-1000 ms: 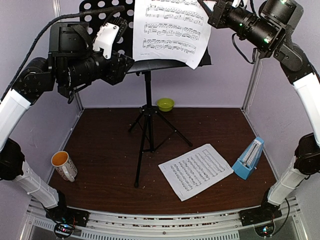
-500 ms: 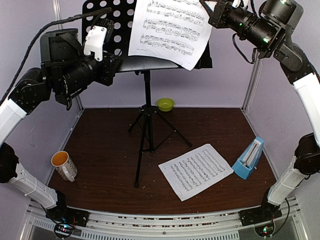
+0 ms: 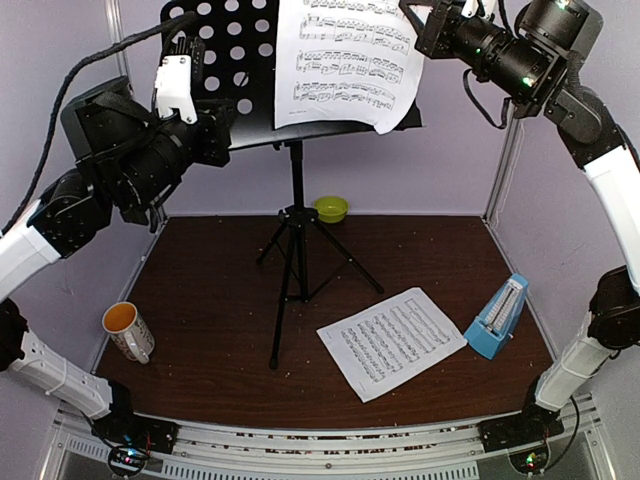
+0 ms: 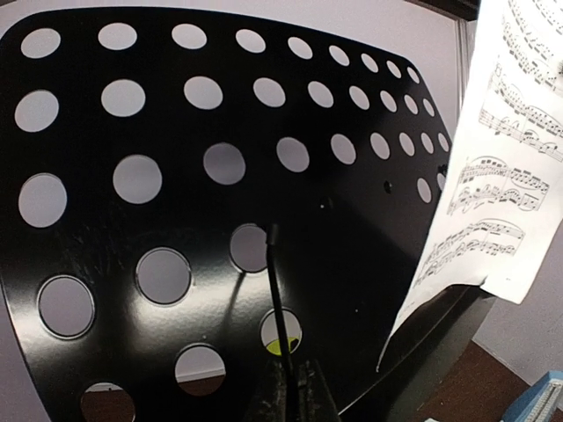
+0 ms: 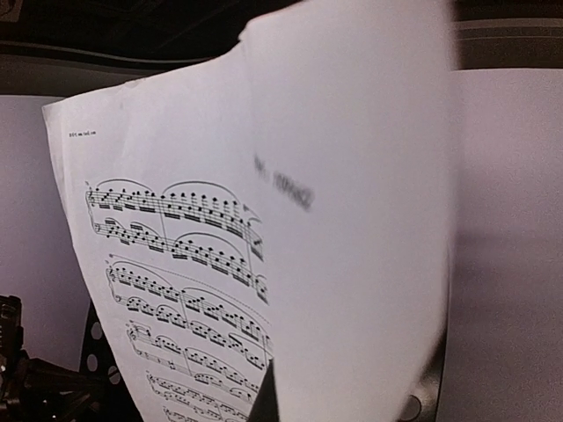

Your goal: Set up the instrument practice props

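Sheet music is going onto the stand.

Top camera: the music stand point(image 3: 292, 250) is upright on its tripod toward the back of the bench point(image 3: 210, 280), its punched desk point(image 3: 225, 70) tilted up. 1 printed page point(image 3: 345, 60) lies against the desk's right half, and its lower right corner appears to hang past the front of the ledge. The right end effector point(image 3: 420, 25) is clenched on that page's right edge, below its upper corner. The left end effector point(image 3: 186, 48) sits at the desk's left edge, jaws pressed together. A 2nd page point(image 3: 392, 342) lies flat on the bench, front right of the tripod, with the blue metronome point(image 3: 498, 318) just beside it. A mug point(image 3: 128, 330) stands front left and a green bowl point(image 3: 331, 208) behind the tripod.

Left wrist: the desk point(image 4: 176, 237) fills the frame, with the page point(image 4: 506, 176) hanging at its right. The 2 fingers meet at the bottom with a thin dark strip rising between them. I cannot tell whether that is the desk's rim being pinched.

Right wrist: the page point(image 5: 202, 264) is close, bowed and partly blurred.

Seating this page looks like the step in hand. It probably goes best with the left arm bracing the desk while the right lowers the page until its bottom edge sits in the ledge. The page should be released only once it leans back flat, because thin paper buckles easily and a light stand may tip.
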